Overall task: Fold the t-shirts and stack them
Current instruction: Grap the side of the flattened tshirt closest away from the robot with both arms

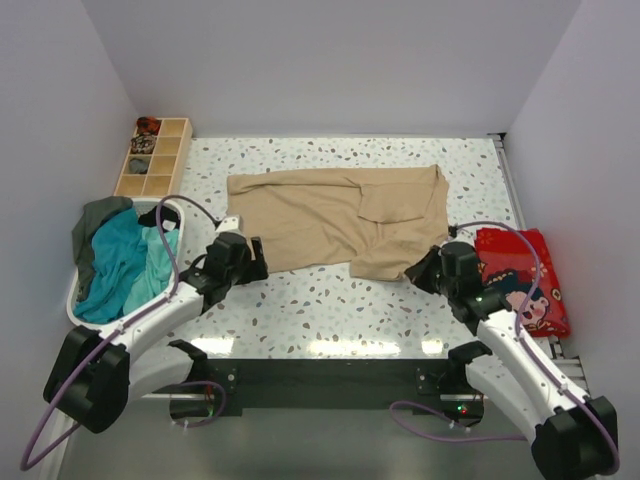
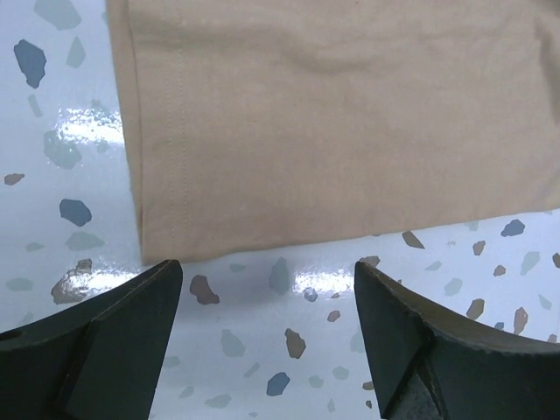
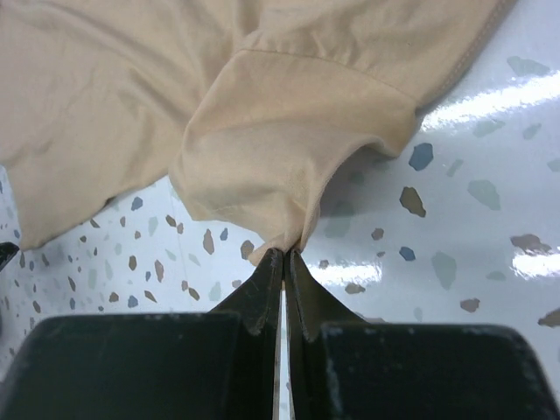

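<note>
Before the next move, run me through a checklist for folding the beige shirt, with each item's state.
1. Right gripper holds the beige t-shirt: ok, fingers shut on a bunched corner.
2. Left gripper holds the hem: not ok, fingers open, hem corner just ahead, not between them.
3. Shirt lies flat: not ok, right side folded over and bunched.
4. Teal t-shirt out of the way: ok, in the white basket.
5. Right grip takes a single layer: cannot tell.

Speckled white table point(image 1: 330, 315). Wooden divided tray point(image 1: 160, 157) at the table's far-left corner, small items in its far cells. White plastic basket point(image 1: 70, 303) at the table's left edge. Red cartoon-print item point(image 1: 515, 275) at its right edge.
</note>
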Tool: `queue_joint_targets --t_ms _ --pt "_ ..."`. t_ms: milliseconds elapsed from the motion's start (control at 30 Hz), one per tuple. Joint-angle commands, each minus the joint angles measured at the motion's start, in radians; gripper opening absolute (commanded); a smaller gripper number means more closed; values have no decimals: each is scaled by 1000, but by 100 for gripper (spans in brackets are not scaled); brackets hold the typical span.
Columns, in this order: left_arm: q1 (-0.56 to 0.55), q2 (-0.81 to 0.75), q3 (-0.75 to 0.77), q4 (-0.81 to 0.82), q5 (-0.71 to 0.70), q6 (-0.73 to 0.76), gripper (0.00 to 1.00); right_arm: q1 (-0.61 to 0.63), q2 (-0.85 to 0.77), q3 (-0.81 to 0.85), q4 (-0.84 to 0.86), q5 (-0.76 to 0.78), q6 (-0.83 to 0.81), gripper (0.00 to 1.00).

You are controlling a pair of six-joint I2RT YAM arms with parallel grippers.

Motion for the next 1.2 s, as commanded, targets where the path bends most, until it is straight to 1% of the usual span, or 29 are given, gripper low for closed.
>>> queue_joint_targets --t_ms 0,167,267,433,600,700,733,767,833,867,933,967,1033,1067,1133,1167 --pt "5 -19 -28 -13 -40 -46 85 0 -67 57 -149 39 -25 0" --pt "7 -6 -55 -1 -101 -76 87 0 -85 91 -199 42 -54 0" --pt "16 11 -71 -1 -132 -83 89 -2 -85 94 -200 50 -59 0" --pt "41 73 -88 70 -112 -84 89 -2 -80 97 -195 50 -56 0" --pt "64 149 -42 105 -101 -69 89 0 -99 120 -215 59 -66 0" --pt "68 224 0 110 -90 -61 84 -2 -114 139 -241 61 -77 0" --pt "68 256 9 110 -87 -61 81 -2 -117 142 -250 64 -80 0" --pt "68 267 20 110 -86 -60 75 0 -129 149 -262 64 -83 0" --pt "68 277 20 111 -75 -60 65 0 -142 157 -278 78 -88 0" --pt "67 272 14 113 -72 -58 54 -2 -151 165 -295 81 -89 0" --pt "68 252 6 111 -72 -58 43 0 -157 174 -310 93 -96 0" --pt "67 246 3 108 -70 -55 35 -2 -163 181 -330 99 -97 0" --pt "68 234 -2 102 -66 -50 26 0 -168 188 -341 102 -105 0" --pt "68 229 -2 91 -64 -46 15 0 -169 197 -353 113 -105 0" --pt "70 217 3 81 -64 -46 7 -2 -172 201 -359 119 -112 0" --pt "70 209 7 58 -67 -43 0 0 -174 208 -367 124 -114 0"
